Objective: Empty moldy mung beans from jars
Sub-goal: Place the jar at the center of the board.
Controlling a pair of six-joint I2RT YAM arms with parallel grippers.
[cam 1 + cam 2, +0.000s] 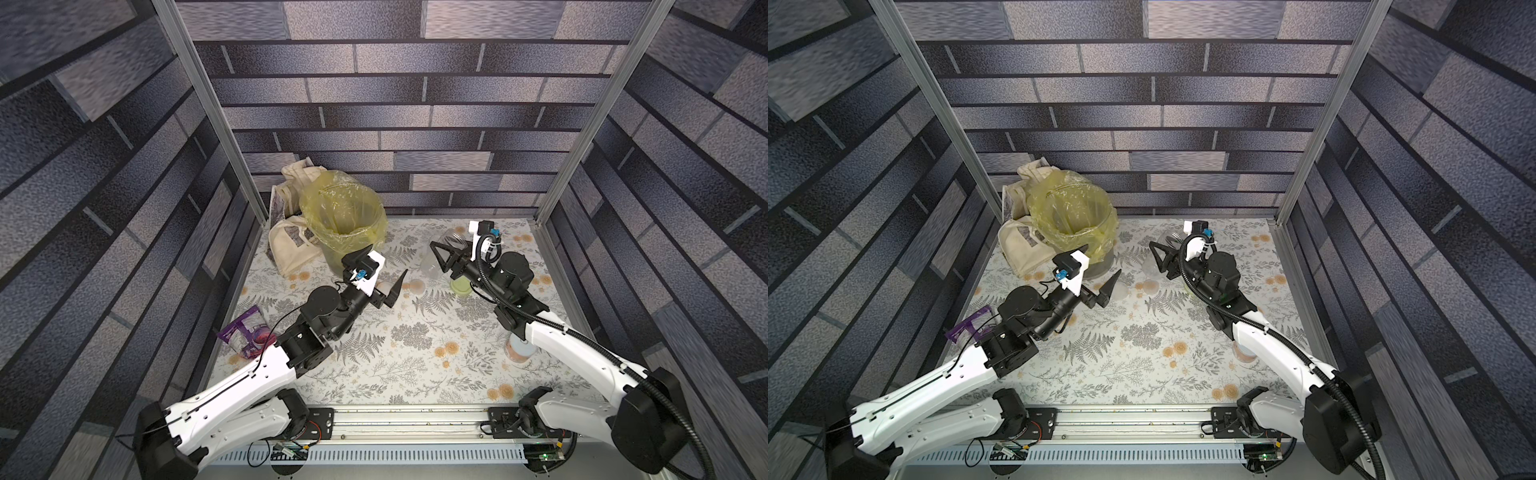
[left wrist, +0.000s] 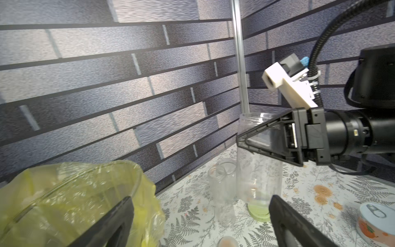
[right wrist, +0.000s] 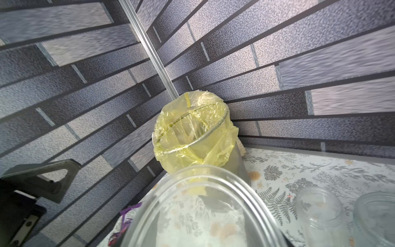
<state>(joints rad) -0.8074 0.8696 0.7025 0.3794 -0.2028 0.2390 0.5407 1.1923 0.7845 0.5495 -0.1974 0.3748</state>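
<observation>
My right gripper (image 1: pixel 438 255) is shut on a wide clear jar (image 2: pixel 258 171), whose open mouth fills the right wrist view (image 3: pixel 203 205). The jar looks empty, and a pale green lid (image 1: pixel 461 286) lies at its base. A narrow clear jar (image 2: pixel 222 192) stands open beside it, and another open jar (image 3: pixel 376 213) shows at the edge of the right wrist view. My left gripper (image 1: pixel 380 268) hangs open beside the bin with nothing between its fingers (image 2: pixel 286 218). The mung beans are out of view.
The grey bin with the yellow bag (image 1: pixel 343 216) stands at the back left, a cloth bag (image 1: pixel 291 232) behind it. Two frosted lids (image 1: pixel 415 286) lie on the floral mat. A pull-tab can (image 1: pixel 519 349) stands under the right arm. A purple pouch (image 1: pixel 247 332) lies front left.
</observation>
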